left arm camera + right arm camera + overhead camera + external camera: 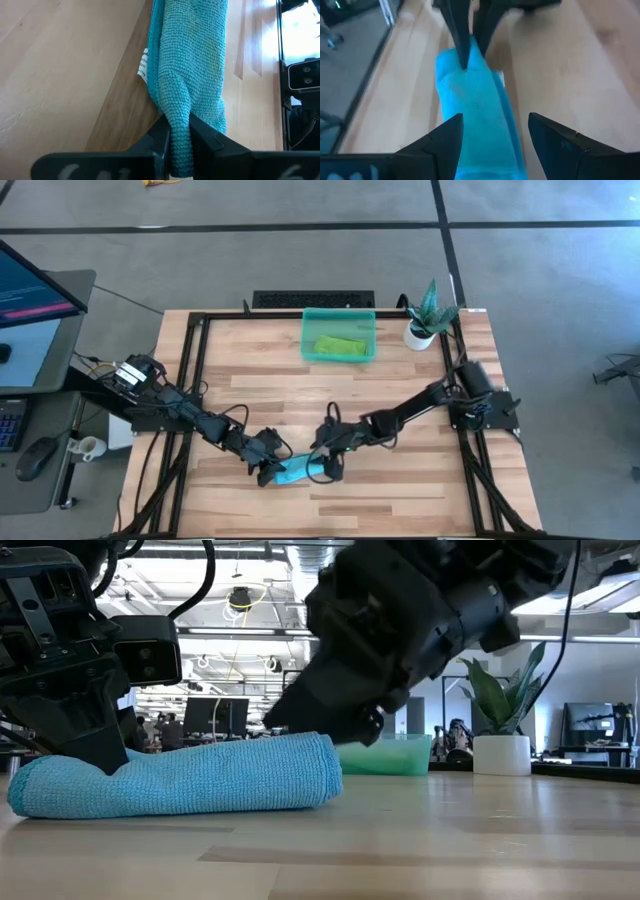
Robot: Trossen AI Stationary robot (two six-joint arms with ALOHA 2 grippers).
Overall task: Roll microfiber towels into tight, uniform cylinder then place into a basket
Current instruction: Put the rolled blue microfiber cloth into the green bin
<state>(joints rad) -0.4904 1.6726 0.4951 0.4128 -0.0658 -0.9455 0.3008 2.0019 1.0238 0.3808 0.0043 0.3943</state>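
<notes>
I have the blue towel (pixel 300 471) lying rolled into a cylinder on the wooden worktop (pixel 400 500), near the front edge and between the two arms. In the low view the roll (pixel 180 775) lies flat on its side, with one rounded end facing the middle of the worktop. My left tool (pixel 268 470) sits at the left end of the roll; the left wrist view shows its fingers (pixel 159 137) pressed together on a raised fold of the cloth (pixel 187 75), pinching it, with the small white tag (pixel 143 65) showing at the roll's edge. My right tool (pixel 325 465) is at the right end of the same roll. The right wrist view shows its fingers (pixel 445 137) spread wide, one on each side of the roll (pixel 480 120), and I cannot tell whether they touch the cloth. The same view shows the left tool (pixel 470 37) gripping the far end. The green towel (pixel 340 346) lies inside the basket (pixel 338 335), which stands at the rear of the worktop, well apart from both tools. A white pot with a plant (pixel 425 320) stands just beside the basket on its right. A monitor (pixel 25 285) stands off the worktop's left side.
</notes>
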